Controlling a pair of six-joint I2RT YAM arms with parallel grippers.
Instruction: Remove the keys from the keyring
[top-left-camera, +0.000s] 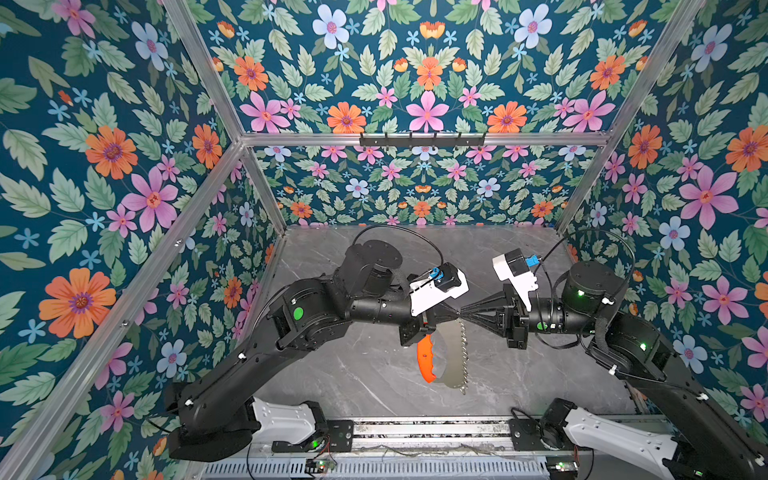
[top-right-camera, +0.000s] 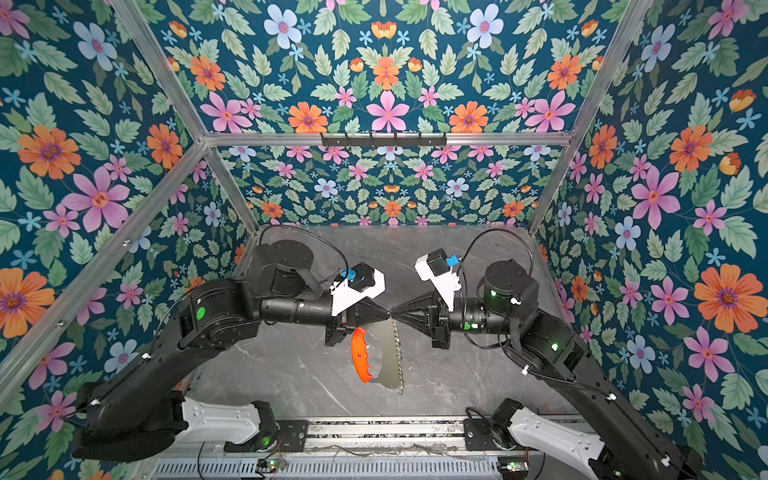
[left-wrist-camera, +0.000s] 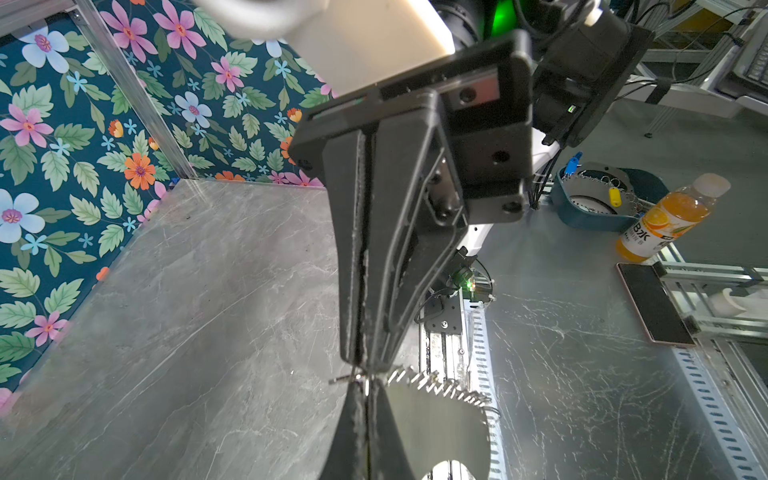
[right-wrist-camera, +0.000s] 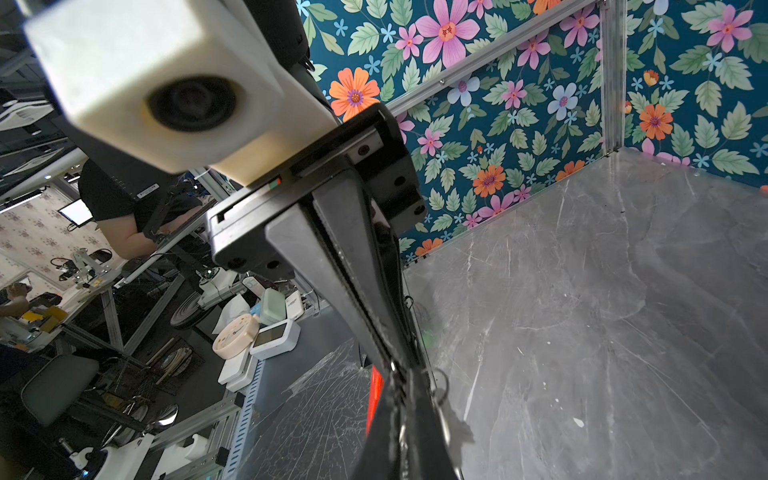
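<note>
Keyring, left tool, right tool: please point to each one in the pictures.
keyring (top-left-camera: 451, 361): in a top view, on its flat grey plate.
left tool (top-left-camera: 455, 313): in a top view, at its closed fingertips.
right tool (top-left-camera: 465, 316): in a top view, at its fingertips, which face the left tool.

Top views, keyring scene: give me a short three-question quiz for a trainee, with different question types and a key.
1. True or false: the left pincer stands wide open.
2. Multiple choice: on the flat grey metal crescent keyring, the fringe of small silver loops runs along the edge on A) the right pincer side, B) the left pincer side, C) both sides.
3. Short answer: where on the keyring do the two pincers meet?
Key: 1 false, it is shut on the keyring. 2 A; the orange-red curved strip lies on the left pincer side. 3 At its upper end in both top views, tip to tip.
</note>
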